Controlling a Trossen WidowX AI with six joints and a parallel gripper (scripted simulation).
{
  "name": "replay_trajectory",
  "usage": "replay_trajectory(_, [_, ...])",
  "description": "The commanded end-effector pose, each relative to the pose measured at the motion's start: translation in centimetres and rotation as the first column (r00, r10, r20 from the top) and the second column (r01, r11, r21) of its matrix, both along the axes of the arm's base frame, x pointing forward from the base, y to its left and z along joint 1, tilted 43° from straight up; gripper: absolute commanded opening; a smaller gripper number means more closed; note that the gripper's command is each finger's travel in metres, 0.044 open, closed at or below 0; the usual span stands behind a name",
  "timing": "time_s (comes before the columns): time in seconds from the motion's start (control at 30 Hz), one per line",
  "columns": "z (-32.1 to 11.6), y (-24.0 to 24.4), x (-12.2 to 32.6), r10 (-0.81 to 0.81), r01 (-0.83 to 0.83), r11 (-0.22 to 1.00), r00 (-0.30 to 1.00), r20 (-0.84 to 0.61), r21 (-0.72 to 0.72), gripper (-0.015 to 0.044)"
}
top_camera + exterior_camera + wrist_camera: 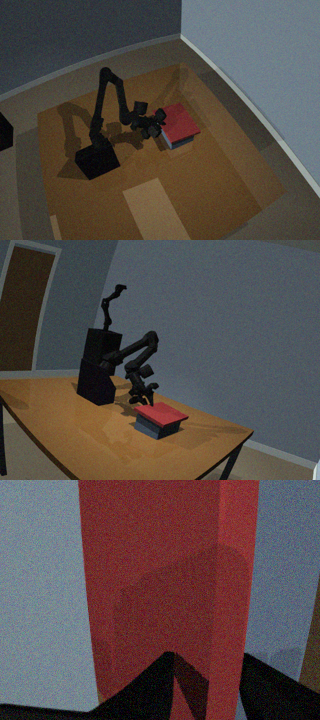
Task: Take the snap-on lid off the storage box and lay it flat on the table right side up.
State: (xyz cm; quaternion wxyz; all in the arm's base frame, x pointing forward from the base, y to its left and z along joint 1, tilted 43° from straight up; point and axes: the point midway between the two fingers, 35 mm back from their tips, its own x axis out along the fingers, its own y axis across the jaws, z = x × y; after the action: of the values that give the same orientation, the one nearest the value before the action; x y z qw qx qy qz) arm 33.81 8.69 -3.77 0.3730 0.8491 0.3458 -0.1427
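1. Locate the lid (180, 124) (162, 414) (150, 605). It sits on top of the storage box (182, 142) (147, 427) (280, 580), red face up; whether the snap is released cannot be determined.
2. Confirm the grasp. In the top view, the gripper (163, 123) (149, 404) (205, 661) is at the lid's 9 o'clock side, jaws clenched on the lid's edge.
3. Treat the step in hand as unsnapping. Maintain the grip and raise the 9 o'clock edge gradually, letting the snap yield before the 3 o'clock side lifts.
4. Keep side force low. A pull toward 9 o'clock could drag the box; a sudden release could flip the lid or slip the edge.
5. After separation, raise the lid above the box walls, then travel toward 6 o'clock over the table (206, 180) (90, 433) (312, 645).
6. Level the lid, red face up, before lowering and releasing.
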Motion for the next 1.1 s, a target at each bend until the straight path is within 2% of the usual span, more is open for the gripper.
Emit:
replay_trajectory(0.0, [-0.1,0.0,0.0,0.000,0.000,1.000,1.000,-0.003,0.000,0.0000])
replay_trajectory(1.07, [2.9,-2.7,1.1,-0.005,0.005,1.000,1.000,0.002,-0.003,0.0000])
